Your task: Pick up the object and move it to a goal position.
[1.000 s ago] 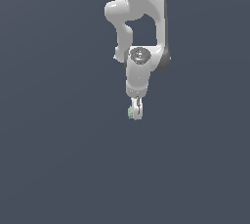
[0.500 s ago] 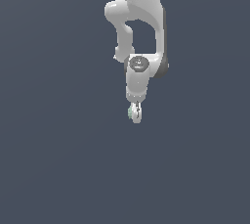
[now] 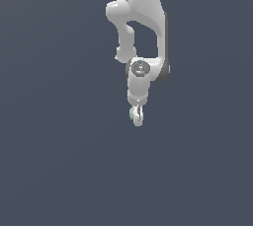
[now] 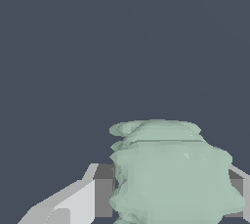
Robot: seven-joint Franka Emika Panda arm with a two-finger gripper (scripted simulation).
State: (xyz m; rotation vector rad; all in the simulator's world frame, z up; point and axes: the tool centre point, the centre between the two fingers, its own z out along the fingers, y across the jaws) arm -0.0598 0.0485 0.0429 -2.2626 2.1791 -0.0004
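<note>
A: Item one, the object [image 4: 168, 171]. Condition and location?

B: Pale mint-green, lumpy, ridged in stacked layers. In the wrist view it sits between the two gripper fingers [image 4: 78, 201], one grey pad beside each flank. In the exterior view, the object [image 3: 132, 114] shows only as a small green sliver at the fingertips.

A: Orientation, long axis?

B: In the wrist view the body is broad across the span between the pads, with a narrower flat cap on the side away from the camera. Beyond that, the long axis cannot be told; its near part is cut off by the frame edge.

A: Item two, the gripper [image 3: 137, 117]. State?

B: Open around the object, jaws flanking both sides. White, much larger than the object.

A: Item three, the arm [image 3: 141, 18]. Pose?

B: White, jointed, entering from the top edge of the exterior view. An elbow bulges toward the exterior view's left; the wrist [image 3: 140, 68] sits below it; the hand points straight down.

A: Support surface?

B: Plain dark blue-grey worktop [image 3: 59, 170] fills both views. The object rests on it.
</note>
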